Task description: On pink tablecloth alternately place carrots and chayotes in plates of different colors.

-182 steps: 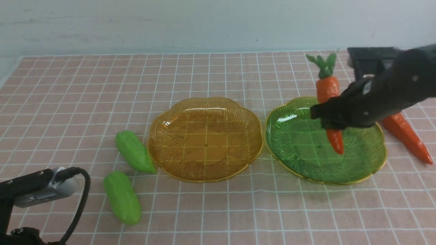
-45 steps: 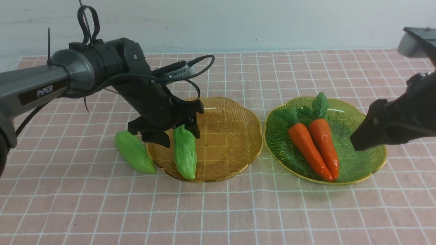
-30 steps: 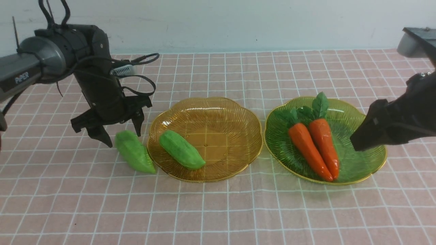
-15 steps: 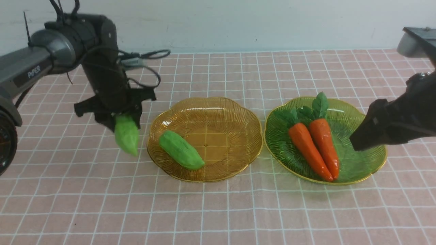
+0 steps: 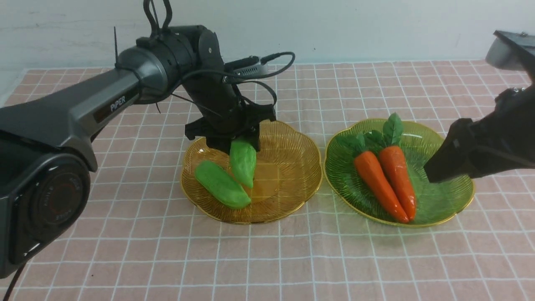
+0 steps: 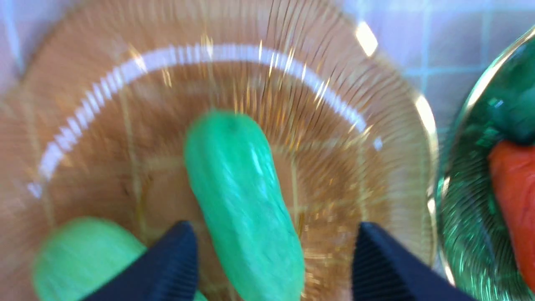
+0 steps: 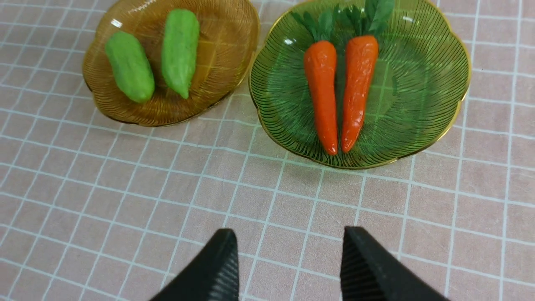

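Observation:
On the pink tablecloth (image 5: 267,259) stand an amber plate (image 5: 292,167) and a green plate (image 5: 459,200). Two carrots (image 5: 374,179) (image 5: 399,179) lie side by side in the green plate. One chayote (image 5: 221,190) lies in the amber plate. My left gripper (image 5: 234,144) is open just above that plate. The second chayote (image 6: 242,200) is between its spread fingers (image 6: 175,255), with a clear gap on one side. My right gripper (image 7: 288,242) is open and empty above the cloth, at the green plate's right edge in the front view (image 5: 434,173).
A pale wall (image 5: 334,29) runs behind the cloth's far edge. The left arm (image 5: 104,104) reaches across the cloth's left half to the amber plate. The two plates almost touch. The right wrist view shows both chayotes (image 7: 179,46) lying in the amber plate.
My left gripper has carried the second chayote from left of the amber plate to over it, and its jaws now stand apart. The right arm has risen and moved aside.

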Controlling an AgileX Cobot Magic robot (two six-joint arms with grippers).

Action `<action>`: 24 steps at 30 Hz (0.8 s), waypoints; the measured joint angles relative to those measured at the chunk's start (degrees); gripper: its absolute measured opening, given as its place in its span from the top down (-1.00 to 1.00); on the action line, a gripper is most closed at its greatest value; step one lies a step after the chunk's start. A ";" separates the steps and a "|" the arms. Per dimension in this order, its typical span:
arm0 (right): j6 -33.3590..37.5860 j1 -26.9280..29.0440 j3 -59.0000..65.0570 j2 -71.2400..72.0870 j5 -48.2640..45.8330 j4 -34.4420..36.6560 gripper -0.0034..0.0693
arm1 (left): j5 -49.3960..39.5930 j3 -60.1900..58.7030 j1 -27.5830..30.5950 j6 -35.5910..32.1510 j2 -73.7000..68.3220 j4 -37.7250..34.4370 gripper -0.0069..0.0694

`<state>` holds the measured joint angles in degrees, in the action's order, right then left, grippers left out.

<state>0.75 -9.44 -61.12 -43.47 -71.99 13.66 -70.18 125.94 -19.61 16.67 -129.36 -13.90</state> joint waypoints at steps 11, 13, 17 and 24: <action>2.80 0.00 24.03 36.16 16.24 -1.88 0.87 | -1.16 4.95 0.00 -11.61 5.87 2.92 0.80; 4.89 0.00 29.45 39.43 23.55 -1.77 0.92 | -1.36 4.95 0.00 -11.72 6.29 2.99 0.81; 6.92 0.00 38.01 42.22 35.60 -0.46 0.94 | -1.36 4.95 0.00 -12.14 7.58 3.04 0.83; 7.91 0.00 45.36 42.43 48.85 0.20 0.95 | -1.42 4.95 0.00 -14.30 10.51 3.04 0.83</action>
<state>8.67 -9.44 -15.76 -1.05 -23.15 13.86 -71.60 130.88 -19.61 2.37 -118.85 -10.86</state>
